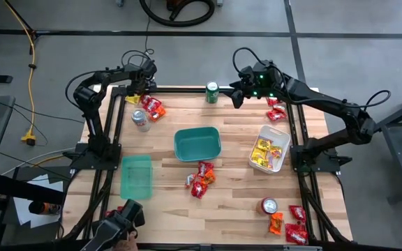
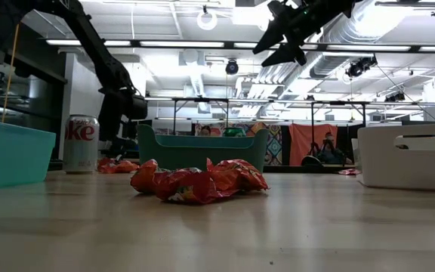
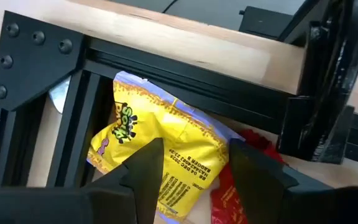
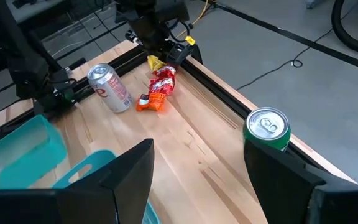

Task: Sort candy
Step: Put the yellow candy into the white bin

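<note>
A yellow candy packet (image 3: 160, 149) lies flat at the table's far left corner, against the black frame rail (image 3: 185, 74), with a red packet (image 3: 229, 193) beside it. My left gripper (image 3: 194, 180) points steeply down over it, open, one finger on each side of the packet's near part. More red candy (image 1: 152, 108) lies by a silver can (image 1: 140, 120). Another candy pile (image 1: 201, 179) sits mid-table. My right gripper (image 4: 197, 180) hangs open and high above the far edge, beside the green can (image 1: 212, 92), holding nothing. My left gripper comes at the yellow packet from above, slanting down, its fingers (image 3: 145, 171) straddling the packet's printed end (image 3: 185, 180). The packet lies flat on the wood. Whether the fingertips touch it I cannot tell.
A teal bin (image 1: 197, 143) stands mid-table, a green bin (image 1: 136, 174) at near left, and a white bin (image 1: 269, 148) with yellow candy at right. A red-topped can (image 1: 269, 206) and more candy (image 1: 288, 224) lie near right; red candy (image 1: 276, 111) lies far right.
</note>
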`<move>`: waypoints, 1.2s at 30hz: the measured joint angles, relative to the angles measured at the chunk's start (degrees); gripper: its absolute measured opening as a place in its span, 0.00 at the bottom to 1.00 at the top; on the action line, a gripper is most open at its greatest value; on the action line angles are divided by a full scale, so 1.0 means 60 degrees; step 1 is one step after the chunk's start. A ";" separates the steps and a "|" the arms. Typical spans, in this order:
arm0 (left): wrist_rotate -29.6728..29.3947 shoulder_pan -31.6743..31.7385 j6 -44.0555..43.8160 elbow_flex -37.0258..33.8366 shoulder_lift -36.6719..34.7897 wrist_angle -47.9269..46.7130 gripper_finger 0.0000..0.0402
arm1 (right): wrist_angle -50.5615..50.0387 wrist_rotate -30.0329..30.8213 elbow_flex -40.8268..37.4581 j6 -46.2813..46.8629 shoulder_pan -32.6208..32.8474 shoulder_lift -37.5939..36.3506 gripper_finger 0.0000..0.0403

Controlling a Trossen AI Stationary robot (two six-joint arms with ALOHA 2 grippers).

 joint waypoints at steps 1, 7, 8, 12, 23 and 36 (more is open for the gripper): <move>-0.0005 -0.0005 -0.0042 0.0000 0.0011 -0.0003 0.40 | 0.0000 0.0007 0.0000 0.0000 0.0000 0.0000 0.61; 0.0010 -0.0007 0.0218 0.0000 0.0014 -0.0024 0.25 | 0.0000 0.0023 -0.0004 -0.0004 0.0000 0.0000 0.61; 0.0103 -0.0007 0.0257 0.0000 0.0012 -0.0046 0.19 | 0.0000 0.0026 -0.0004 -0.0004 0.0000 0.0000 0.61; 0.0486 -0.0018 0.0193 -0.0013 -0.0231 -0.0076 0.03 | 0.0000 0.0126 -0.0004 0.0000 0.0000 0.0000 0.61; 0.0832 0.0140 0.0961 -0.0018 -0.1649 0.0295 0.00 | -0.0073 0.0126 -0.0007 0.0007 0.0000 0.0000 0.61; 0.2653 -0.2805 0.3209 -0.0016 -0.5413 0.1695 0.00 | 0.1103 -0.1311 -0.0007 -0.0112 0.0016 0.0004 0.61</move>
